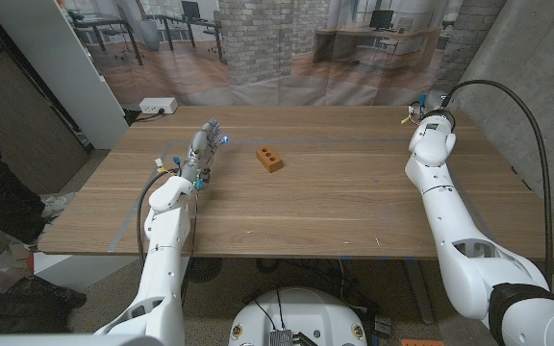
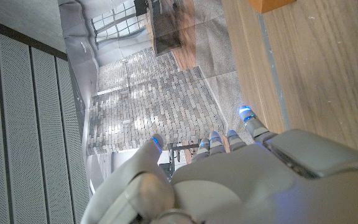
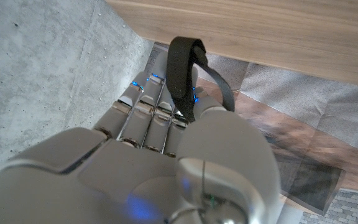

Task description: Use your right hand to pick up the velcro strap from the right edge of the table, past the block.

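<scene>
Looping black over the right hand (image 3: 166, 155), pinched between thumb and closed fingers out past the table (image 1: 354, 192) edge, far right of the block (image 1: 271, 160): velcro strap (image 3: 182, 74) already being held, probably needing only a clean lift clear.

Head camera overlooks the table (image 1: 354, 202); wrist cameras sit close behind each robot hand.

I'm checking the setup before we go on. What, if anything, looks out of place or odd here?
Nothing looks damaged or spilled. The black strap is pinched in the right hand, looping free above the fingers. The orange block lies askew to the table's edges.
</scene>
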Robot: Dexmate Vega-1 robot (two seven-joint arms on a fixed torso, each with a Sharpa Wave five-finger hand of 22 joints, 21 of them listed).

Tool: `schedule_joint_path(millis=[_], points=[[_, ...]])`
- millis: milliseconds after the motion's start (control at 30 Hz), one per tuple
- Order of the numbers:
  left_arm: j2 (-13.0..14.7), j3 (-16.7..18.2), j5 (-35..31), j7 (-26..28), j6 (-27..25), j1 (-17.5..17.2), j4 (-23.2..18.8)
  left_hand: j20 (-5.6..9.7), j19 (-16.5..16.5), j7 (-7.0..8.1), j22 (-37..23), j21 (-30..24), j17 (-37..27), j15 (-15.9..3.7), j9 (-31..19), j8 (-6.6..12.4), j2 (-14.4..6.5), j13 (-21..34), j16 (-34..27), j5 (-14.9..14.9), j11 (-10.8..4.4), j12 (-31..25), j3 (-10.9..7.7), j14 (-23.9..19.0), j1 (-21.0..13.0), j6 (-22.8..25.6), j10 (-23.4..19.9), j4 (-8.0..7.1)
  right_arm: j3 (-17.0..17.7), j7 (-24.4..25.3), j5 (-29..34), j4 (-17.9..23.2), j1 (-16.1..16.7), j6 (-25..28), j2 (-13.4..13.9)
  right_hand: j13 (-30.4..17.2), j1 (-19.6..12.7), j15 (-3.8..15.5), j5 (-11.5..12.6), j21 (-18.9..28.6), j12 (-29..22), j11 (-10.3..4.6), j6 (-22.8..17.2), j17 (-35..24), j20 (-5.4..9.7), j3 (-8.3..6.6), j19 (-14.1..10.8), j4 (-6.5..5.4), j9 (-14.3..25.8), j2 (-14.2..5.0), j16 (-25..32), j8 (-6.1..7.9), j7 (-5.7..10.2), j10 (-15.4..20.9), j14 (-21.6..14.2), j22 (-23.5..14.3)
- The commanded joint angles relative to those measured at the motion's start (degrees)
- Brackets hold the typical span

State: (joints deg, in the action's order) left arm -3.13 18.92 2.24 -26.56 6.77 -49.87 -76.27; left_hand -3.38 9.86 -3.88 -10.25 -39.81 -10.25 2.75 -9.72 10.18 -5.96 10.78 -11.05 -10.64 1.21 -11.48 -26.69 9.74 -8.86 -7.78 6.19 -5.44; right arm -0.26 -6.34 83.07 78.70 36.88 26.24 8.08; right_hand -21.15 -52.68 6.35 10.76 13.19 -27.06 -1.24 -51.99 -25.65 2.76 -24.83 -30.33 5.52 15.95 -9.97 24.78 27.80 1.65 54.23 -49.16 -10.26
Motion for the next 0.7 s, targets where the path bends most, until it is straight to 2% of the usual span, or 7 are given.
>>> schedule_joint_path(millis=[33,700], points=[[0.2,0.0,0.3,-0.1,-0.1,-1.0,-1.3,-0.29,1.3,-0.12,-0.3,0.2,-0.1,0.14,-0.2,0.22,0.1,0.2,-0.1,-0.4,0.25,-0.3,-0.02,1.3,0.7,-0.3,0.4,0.06,0.9,1.1,0.9,3.2,1.7,-2.8,-0.1,-0.3,-1.0,5.72,-0.1,-0.1,-0.2,-0.24,-0.7,-0.2,4.94,-0.21,0.4,-0.31,0.1,-0.43,-0.2,0.33,0.92,0.2,-0.5,-0.3],[1.3,0.3,0.9,-1.4,-0.9,-1.2,-1.2,-0.29,1.3,-0.08,-0.3,0.4,-0.1,0.08,-0.2,0.22,0.1,0.2,-0.1,-0.5,0.19,-0.3,0.03,1.3,0.7,-0.2,0.4,0.12,0.8,4.3,3.4,7.3,3.7,-5.6,-1.3,-0.3,-1.1,5.83,-0.2,-0.2,-0.3,-0.49,-0.6,-0.4,5.29,-0.06,0.8,-0.47,-0.2,-0.29,-0.8,0.72,1.18,0.3,-0.7,-0.3]])
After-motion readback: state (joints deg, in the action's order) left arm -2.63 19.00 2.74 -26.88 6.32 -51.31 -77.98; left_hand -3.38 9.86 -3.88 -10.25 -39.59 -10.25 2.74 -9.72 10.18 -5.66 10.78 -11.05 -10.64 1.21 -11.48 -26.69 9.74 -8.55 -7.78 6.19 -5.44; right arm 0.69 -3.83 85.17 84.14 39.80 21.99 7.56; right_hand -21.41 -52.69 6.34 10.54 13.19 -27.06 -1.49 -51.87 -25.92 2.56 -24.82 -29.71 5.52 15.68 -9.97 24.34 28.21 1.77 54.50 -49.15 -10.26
